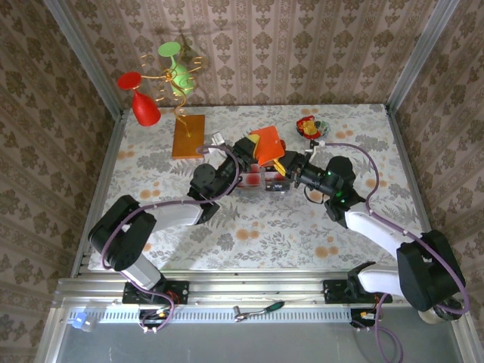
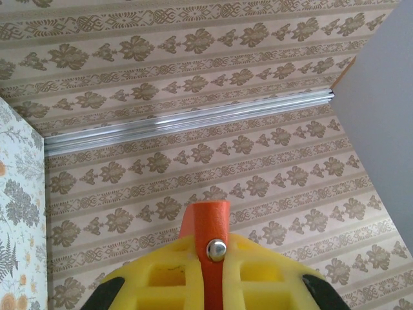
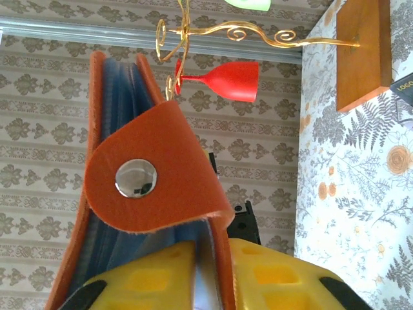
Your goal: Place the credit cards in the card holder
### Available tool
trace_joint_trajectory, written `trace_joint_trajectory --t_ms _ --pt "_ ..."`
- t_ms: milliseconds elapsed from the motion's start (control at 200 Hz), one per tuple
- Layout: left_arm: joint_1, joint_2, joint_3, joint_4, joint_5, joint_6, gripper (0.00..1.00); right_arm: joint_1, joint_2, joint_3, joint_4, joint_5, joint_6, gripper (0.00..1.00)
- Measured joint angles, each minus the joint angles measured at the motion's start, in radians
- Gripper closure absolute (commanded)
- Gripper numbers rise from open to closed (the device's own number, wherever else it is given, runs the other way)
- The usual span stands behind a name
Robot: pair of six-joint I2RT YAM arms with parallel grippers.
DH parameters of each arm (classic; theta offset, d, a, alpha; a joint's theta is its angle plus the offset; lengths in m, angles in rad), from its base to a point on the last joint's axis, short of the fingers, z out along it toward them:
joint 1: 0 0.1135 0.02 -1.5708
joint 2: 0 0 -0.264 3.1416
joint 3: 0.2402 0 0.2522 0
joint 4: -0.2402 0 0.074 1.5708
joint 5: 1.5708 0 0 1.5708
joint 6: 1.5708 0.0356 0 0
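Left fingers [image 2: 271,274]: clamped on card holder [image 1: 266,144] strap
Right fingers [image 3: 284,274]: gripping its cover
Progress: holder still closed; credit cards apparently not yet inserted

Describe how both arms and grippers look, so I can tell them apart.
Both arms match: left arm and right arm have black joints, pale links and purple cables. A green light glows near the right wrist. The left gripper and right gripper have yellow fingers with black corners.

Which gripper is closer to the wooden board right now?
Left. The left gripper sits just right of the wooden board; the right gripper is farther right, on the card holder's far side.
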Motion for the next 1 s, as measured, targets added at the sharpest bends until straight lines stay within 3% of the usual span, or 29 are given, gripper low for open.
trace_joint_trajectory --t_ms 90,145,320,445,815,1000 --pt "0.000 0.000 -0.008 0.002 -0.009 0.000 1.00 -0.002 0.002 0.002 0.005 -0.005 -0.002 1.00" --pt "0.000 0.000 -0.016 0.004 -0.013 0.000 0.99 -0.003 0.002 0.002 0.003 -0.008 -0.001 1.00" --pt "0.002 0.000 -0.073 0.012 -0.006 0.022 0.52 -0.003 -0.005 -0.027 0.002 -0.017 -0.010 1.00" --pt "0.004 0.000 -0.154 0.006 0.005 0.044 0.37 -0.003 -0.029 -0.097 0.001 -0.017 -0.031 1.00" --pt "0.057 -0.060 -0.348 -0.010 0.046 0.093 0.26 -0.003 -0.100 -0.292 -0.004 -0.025 -0.117 1.00" --pt "0.076 -0.193 -0.342 -0.239 0.103 0.185 0.23 -0.003 -0.178 -0.330 -0.092 -0.034 -0.216 1.00"
